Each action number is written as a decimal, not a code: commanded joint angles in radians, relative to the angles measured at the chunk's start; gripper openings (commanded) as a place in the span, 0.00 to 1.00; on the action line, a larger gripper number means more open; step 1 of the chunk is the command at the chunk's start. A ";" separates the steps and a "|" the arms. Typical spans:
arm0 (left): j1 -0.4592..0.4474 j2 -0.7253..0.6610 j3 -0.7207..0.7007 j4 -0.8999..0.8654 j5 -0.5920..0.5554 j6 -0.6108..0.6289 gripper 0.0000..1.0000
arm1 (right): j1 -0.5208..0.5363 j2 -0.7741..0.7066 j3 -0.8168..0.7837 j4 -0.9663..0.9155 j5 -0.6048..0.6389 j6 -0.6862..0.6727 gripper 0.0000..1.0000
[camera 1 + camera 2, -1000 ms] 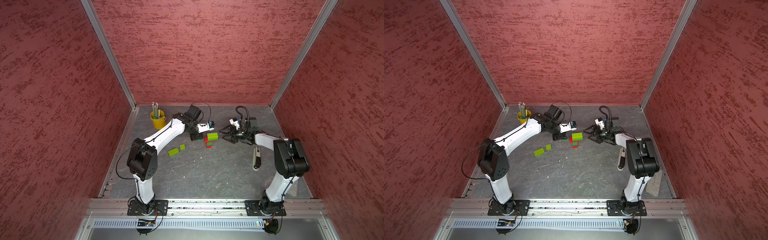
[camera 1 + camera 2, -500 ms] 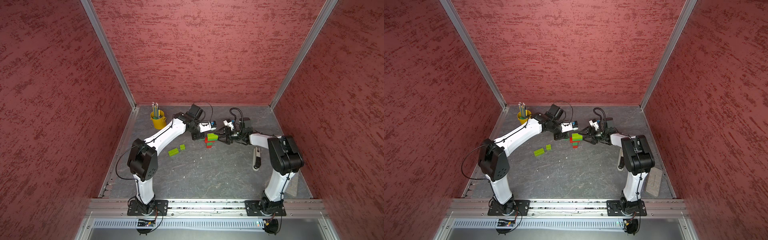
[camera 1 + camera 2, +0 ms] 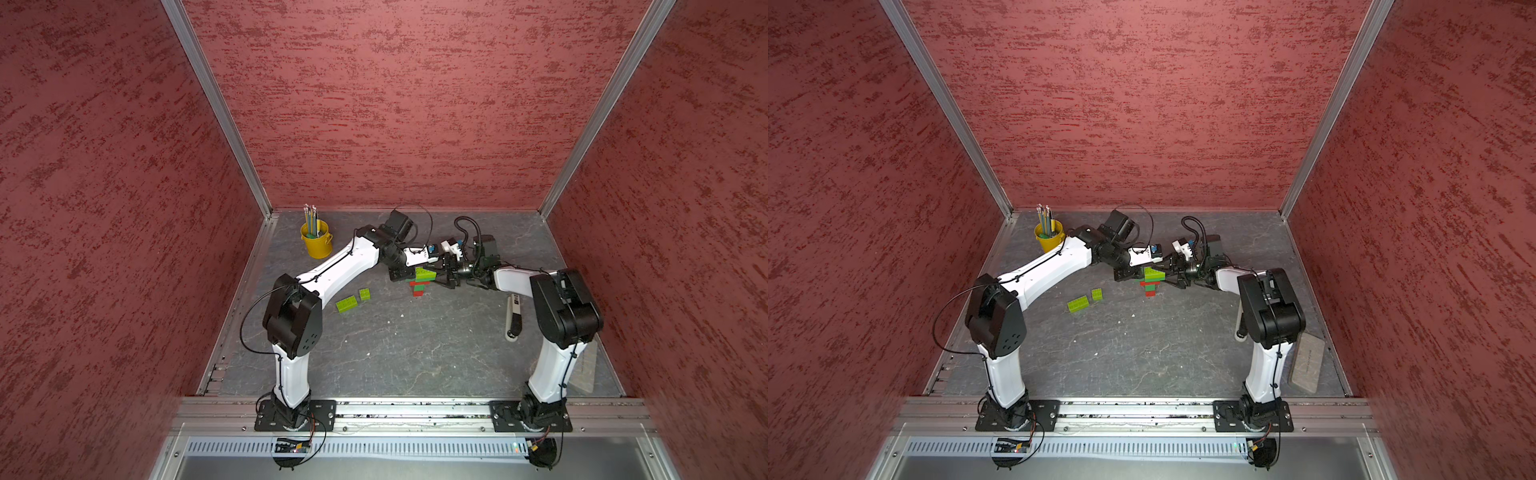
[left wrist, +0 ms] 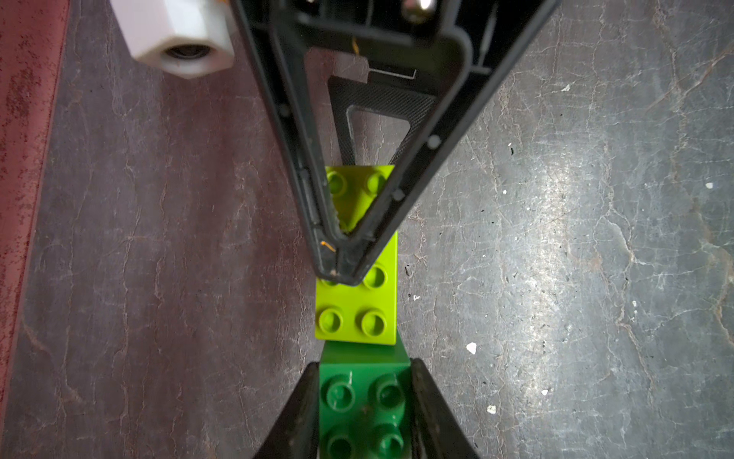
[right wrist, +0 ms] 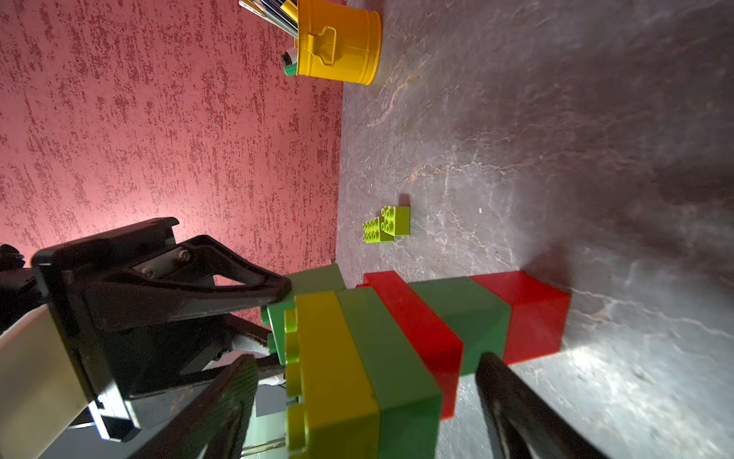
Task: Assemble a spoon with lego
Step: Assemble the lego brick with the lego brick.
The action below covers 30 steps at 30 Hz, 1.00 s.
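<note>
Two tools were at one stack, so here's how it sat. Left tool (image 4: 364, 369) came straight down from above and was clamped on a loose dark-green brick (image 4: 363, 401), a jaw on each side, held up beside the top lime-green brick (image 4: 357, 310). Right tool (image 5: 364, 357) reached in from the side, rolled so its jaws opened up-and-down. One was above the lime studs and the other down by the wide red brick (image 5: 413, 318), with a sliver of daylight on both sides, so open and not gripping anything as far as I could tell.

Between those jaws stood the spoon (image 3: 420, 282), upright on the worktop (image 3: 415, 353) on its red handle end, long axis vertical, head on top. That was the bit that mattered imo: the right jaws were lined up along that axis, so closing them should squeeze the head layers together while the left one held the loose brick.

Farther out, an oblong lime-green brick (image 3: 347, 304) and a square lime-green brick (image 3: 365, 294) lay flat on the left arm's side, well apart from the spoon, so I'd guess that arm was better placed to fetch them.
</note>
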 commanded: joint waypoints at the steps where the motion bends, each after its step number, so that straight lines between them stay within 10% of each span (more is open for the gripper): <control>1: -0.005 0.007 0.025 -0.003 0.009 0.003 0.24 | 0.007 0.017 0.012 0.039 -0.015 0.017 0.86; 30: -0.008 0.043 0.039 -0.027 0.023 -0.003 0.23 | 0.020 0.039 0.014 0.051 -0.015 0.028 0.77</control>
